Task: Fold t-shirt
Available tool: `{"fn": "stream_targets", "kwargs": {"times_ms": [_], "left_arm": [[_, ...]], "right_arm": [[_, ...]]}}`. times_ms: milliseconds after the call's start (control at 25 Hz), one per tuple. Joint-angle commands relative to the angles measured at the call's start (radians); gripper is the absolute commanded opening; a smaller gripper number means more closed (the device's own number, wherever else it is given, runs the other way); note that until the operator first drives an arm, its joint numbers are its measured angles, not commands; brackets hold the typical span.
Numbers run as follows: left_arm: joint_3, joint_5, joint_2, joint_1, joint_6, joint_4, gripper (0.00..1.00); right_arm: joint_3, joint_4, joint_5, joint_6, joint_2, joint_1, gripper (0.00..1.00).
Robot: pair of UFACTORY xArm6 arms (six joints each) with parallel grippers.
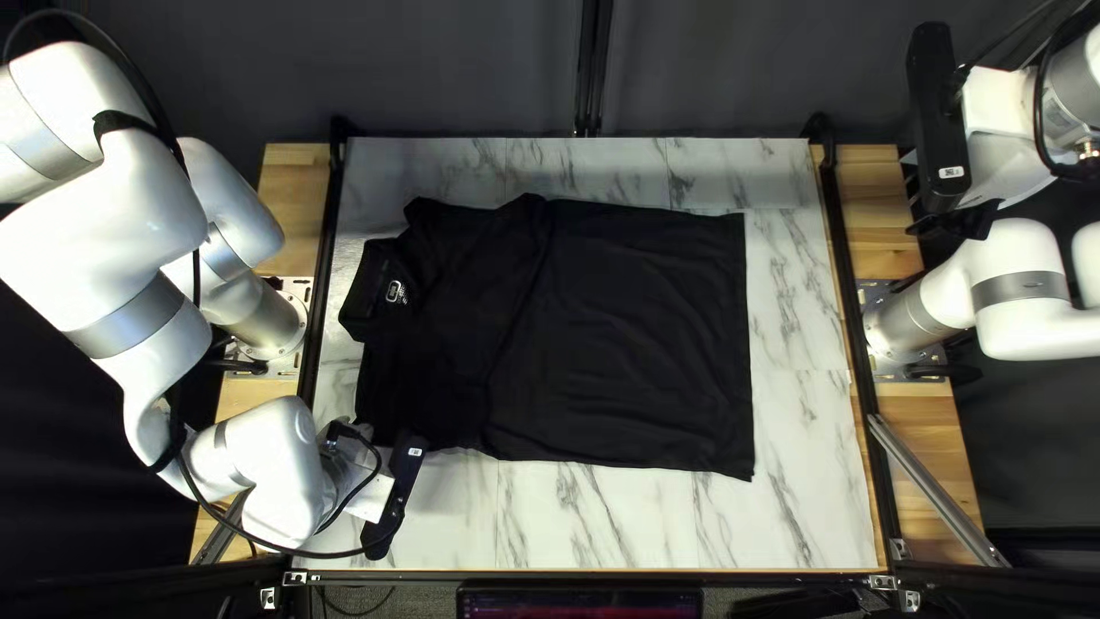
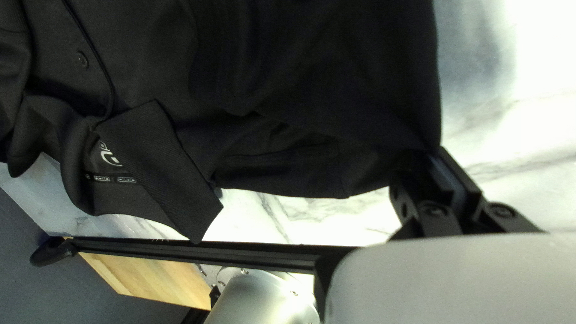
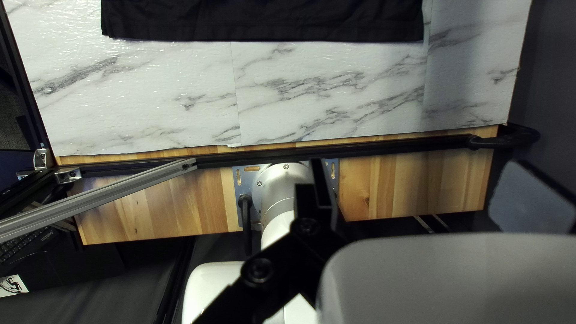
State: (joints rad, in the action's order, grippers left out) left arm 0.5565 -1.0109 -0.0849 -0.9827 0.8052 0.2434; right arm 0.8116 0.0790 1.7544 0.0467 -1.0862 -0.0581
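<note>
From where I sit, the top left view shows my left arm (image 1: 138, 298) reaching down from the upper left to the lower left, its gripper (image 1: 372, 501) low at the near-left edge of the black t-shirt (image 1: 619, 332). The shirt lies mid-table, collar (image 1: 364, 284) toward the left, hem toward the right. My right arm (image 1: 1014, 126) is raised at the upper right, its gripper (image 1: 960, 220) off the shirt. A pale print shows inside the collar, and a small white label (image 1: 951, 172) on the right arm's black bar; I read neither out. A screen (image 1: 579, 603) sits at the bottom edge, a metal strut (image 1: 937, 487) at the lower right. In the left wrist view, the left gripper (image 2: 437, 156) is closed on the shirt's edge, with the collar beyond and a black rail (image 2: 228, 252) beside the shirt. In the right wrist view, the right gripper (image 3: 420, 165) stands wide, nothing between its fingers; the shirt's hem lies well ahead.
</note>
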Motion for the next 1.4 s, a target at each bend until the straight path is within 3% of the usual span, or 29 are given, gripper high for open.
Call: {"fn": "stream_targets", "kwargs": {"times_ms": [40,240,560,600,640,1000,1160,1400], "left_arm": [[0.071,-0.057,0.026,-0.035,0.007,-0.016,0.00],[0.156,-0.104,0.077,-0.068,0.009,-0.035,0.00],[0.197,-0.114,0.109,-0.071,-0.005,-0.054,0.03],[0.195,-0.112,0.107,-0.063,-0.016,-0.054,0.74],[0.194,-0.111,0.103,-0.056,-0.026,-0.055,0.98],[0.191,-0.187,-0.004,0.047,-0.143,-0.016,1.00],[0.154,-0.288,-0.160,0.149,-0.258,0.020,1.00],[0.077,-0.431,-0.467,0.374,-0.535,0.049,1.00]], "right_arm": [[0.000,0.000,0.000,0.000,0.000,0.000,1.00],[0.000,0.000,0.000,0.000,0.000,0.000,1.00],[0.000,0.000,0.000,0.000,0.000,0.000,1.00],[0.000,0.000,0.000,0.000,0.000,0.000,1.00],[0.000,0.000,0.000,0.000,0.000,0.000,1.00],[0.000,0.000,0.000,0.000,0.000,0.000,1.00],[0.000,0.000,0.000,0.000,0.000,0.000,1.00],[0.000,0.000,0.000,0.000,0.000,0.000,1.00]]}}
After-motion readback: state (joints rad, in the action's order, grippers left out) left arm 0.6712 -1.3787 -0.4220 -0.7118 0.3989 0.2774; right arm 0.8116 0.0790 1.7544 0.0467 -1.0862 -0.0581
